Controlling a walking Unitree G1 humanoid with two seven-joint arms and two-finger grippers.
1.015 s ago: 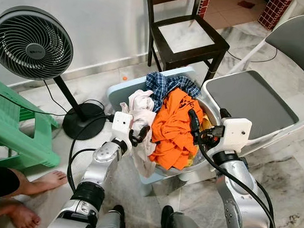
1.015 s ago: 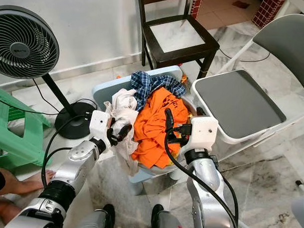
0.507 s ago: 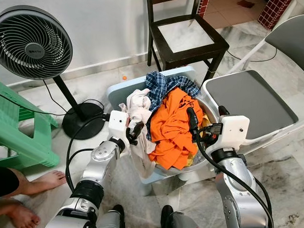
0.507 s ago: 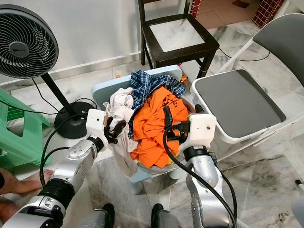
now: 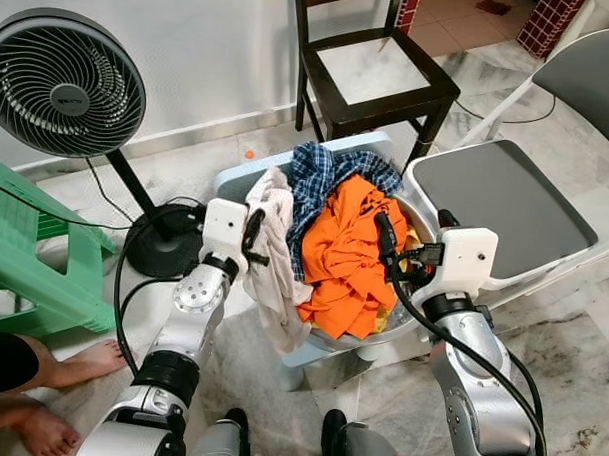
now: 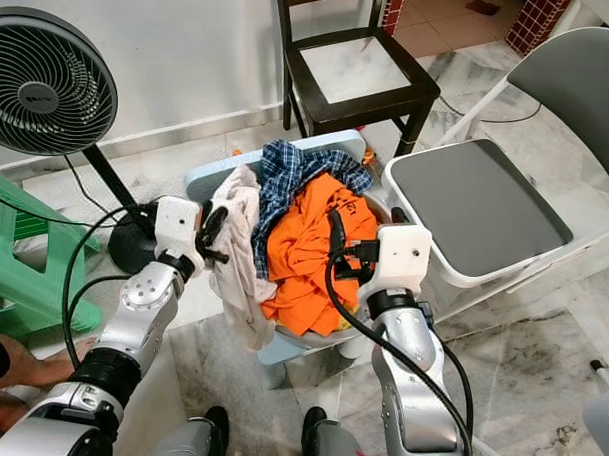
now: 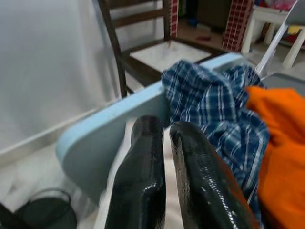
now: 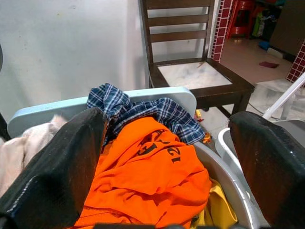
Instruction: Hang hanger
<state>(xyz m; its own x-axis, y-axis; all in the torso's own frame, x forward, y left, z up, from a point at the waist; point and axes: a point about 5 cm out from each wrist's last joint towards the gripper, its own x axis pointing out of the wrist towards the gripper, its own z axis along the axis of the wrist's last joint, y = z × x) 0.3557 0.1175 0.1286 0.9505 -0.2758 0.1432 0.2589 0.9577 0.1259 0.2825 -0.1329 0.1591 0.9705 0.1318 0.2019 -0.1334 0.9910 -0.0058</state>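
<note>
Cream cloth (image 5: 276,249) is pinched in the left end effector (image 5: 252,231), trailing over the basket (image 6: 302,343) rim; lifted, it may drag the orange shirt (image 5: 349,255) out. Right end effector (image 8: 167,157) gapes wide. No hanger visible.

We are seeing soft, matt cloth: an orange shirt (image 5: 349,255), a plaid shirt (image 5: 331,171) and a pale garment (image 5: 275,257), piled in a smooth plastic basin (image 8: 228,206). The left gripper's fingers (image 7: 143,191) are showing glossy black, the chair (image 5: 375,65) dark wood, the floor (image 5: 570,357) polished marble.
</note>
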